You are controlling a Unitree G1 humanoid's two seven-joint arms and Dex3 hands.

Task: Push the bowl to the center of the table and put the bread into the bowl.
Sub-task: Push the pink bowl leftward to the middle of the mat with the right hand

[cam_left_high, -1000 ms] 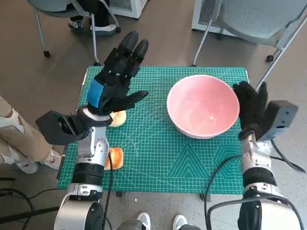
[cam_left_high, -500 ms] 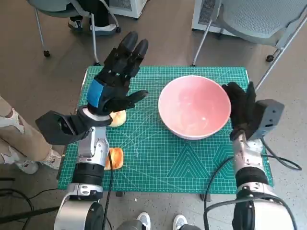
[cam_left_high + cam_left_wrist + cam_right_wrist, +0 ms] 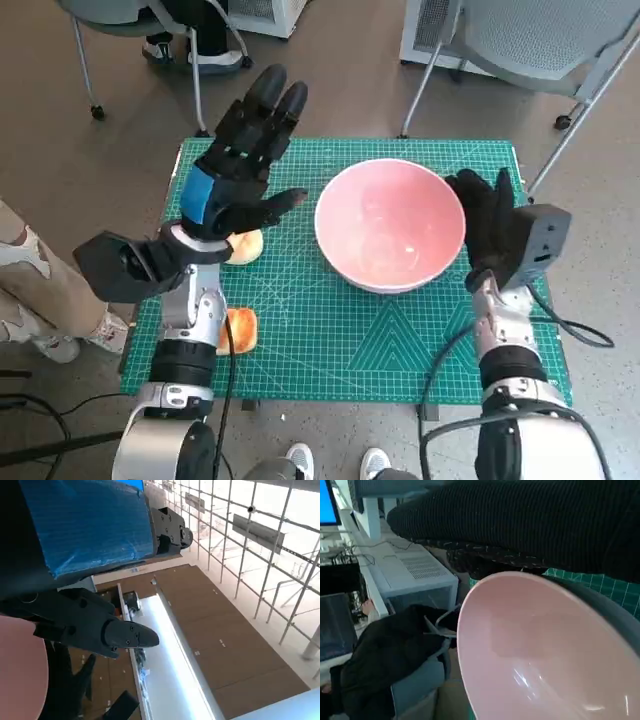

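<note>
Head view: the round pink bowl (image 3: 390,224) stands upright on the green gridded cutting mat (image 3: 330,330) that covers the small table, somewhat toward the mat's right edge and far edge, its mouth facing up. The right hand (image 3: 487,222) in its black knitted glove lies flat against the bowl's right wall, fingers extended toward the far edge, holding nothing. The left hand (image 3: 245,155), black with blue tape on its back, is raised above the mat's left half with fingers spread and straight, pointing at the far edge, empty. A pale golden bread roll (image 3: 243,246) lies near the left edge, partly hidden under that hand; its long axis cannot be told. A browner bread piece (image 3: 240,329) lies near the left near corner beside the left forearm.
</note>
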